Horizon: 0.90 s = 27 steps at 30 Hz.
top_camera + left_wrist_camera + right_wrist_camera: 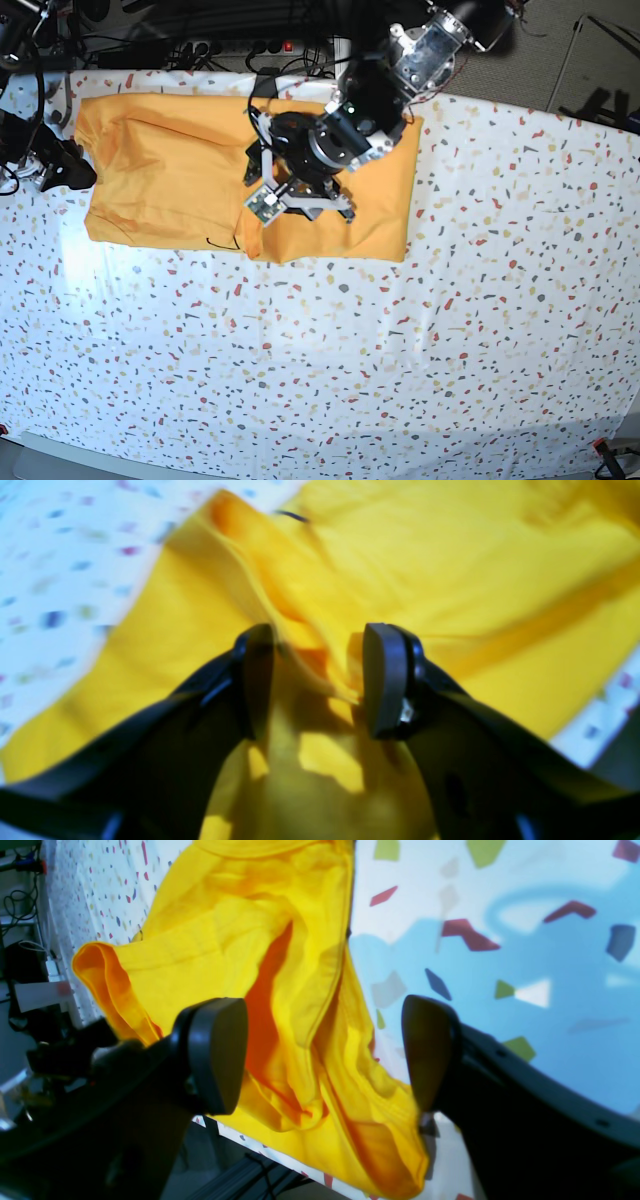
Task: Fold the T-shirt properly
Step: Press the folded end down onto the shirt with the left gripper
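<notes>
While the T-shirt (190, 165) lies spread along the far side of the speckled table (400, 350), partly doubled over with a ridge of cloth near its middle, the left gripper (315, 680) hangs just over that ridge with its jaws apart and a fold of yellow fabric between them, not pinched. The right gripper (325, 1055) waits at the far left edge of the shirt, jaws spread wide and gripping nothing, the cloth lying well below the fingers. To my eye, the left should close low on the whole fold, catching every layer, then carry it across slowly and flat so no crease drags.
</notes>
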{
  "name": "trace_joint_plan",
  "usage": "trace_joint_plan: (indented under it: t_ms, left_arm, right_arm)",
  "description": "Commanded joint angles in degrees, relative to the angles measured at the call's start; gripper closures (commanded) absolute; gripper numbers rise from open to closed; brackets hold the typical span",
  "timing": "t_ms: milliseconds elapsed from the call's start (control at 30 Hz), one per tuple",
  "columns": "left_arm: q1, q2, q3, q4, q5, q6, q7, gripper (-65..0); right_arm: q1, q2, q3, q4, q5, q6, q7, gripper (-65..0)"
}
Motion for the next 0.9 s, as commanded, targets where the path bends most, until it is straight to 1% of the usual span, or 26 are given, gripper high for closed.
trace_joint_plan:
  t_ms: [0, 100, 267, 367, 433, 533, 600, 667, 767, 800, 867]
  left_arm:
    - [-0.81, 0.68, 1.07, 0.81, -1.73, -0.02, -2.05, -27.5]
    - [-0.81, 1.01, 3.67, 0.81, -5.09, -0.04, -3.23, -27.5]
    - [-1.22, 4.46, 4.48, 0.83, -4.26, -0.02, -3.3, -27.5]
    - [-2.89, 6.43, 4.48, 1.03, -2.49, 0.02, -0.55, -27.5]
    - [-4.55, 7.3, 4.48, 1.68, -0.83, 0.11, 2.95, -27.5]
    - [-6.97, 7.43, 4.48, 3.87, 2.62, 1.81, 8.17, -27.5]
    - [-7.98, 7.3, 4.48, 5.55, 6.25, 3.52, 10.12, -27.5]
    - [-8.39, 7.3, 4.48, 7.08, 10.86, 3.82, 12.44, -27.5]
    - [-8.41, 6.84, 4.48, 8.11, 17.49, 3.89, 17.31, -27.5]
    - [-8.39, 6.29, 4.48, 8.09, 18.14, 4.24, 18.08, -27.5]
    - [-8.41, 4.74, 4.48, 8.09, 17.9, 6.01, 18.29, -27.5]
  right_arm:
    - [0.63, 1.57, 0.24, 0.72, 1.14, 0.08, 0.37, -47.3]
    - [0.72, 1.57, 0.24, 0.72, 1.16, 0.08, 0.42, -47.3]
    - [1.11, 1.57, 0.24, 0.72, 1.2, 0.08, 0.42, -47.3]
    - [1.25, 1.57, 0.24, 0.72, 1.46, 0.08, 0.37, -47.3]
    - [1.25, 1.57, 0.24, 0.72, 2.86, 0.08, 0.33, -47.3]
    - [1.25, 1.53, 0.24, 0.72, 4.7, 0.08, -1.07, -47.2]
    - [1.38, 1.33, 0.22, 0.72, 5.75, 0.08, -2.49, -47.2]
    - [1.4, 1.03, 0.04, 0.72, 5.9, 0.08, -3.52, -47.2]
    - [1.4, 0.79, 0.02, 0.72, 5.88, 0.08, -5.25, -47.2]
    - [1.4, 0.76, 0.02, 0.72, 5.88, 0.08, -6.4, -47.0]
    - [1.4, 0.76, 0.02, 0.72, 5.9, 0.08, -8.01, -47.0]
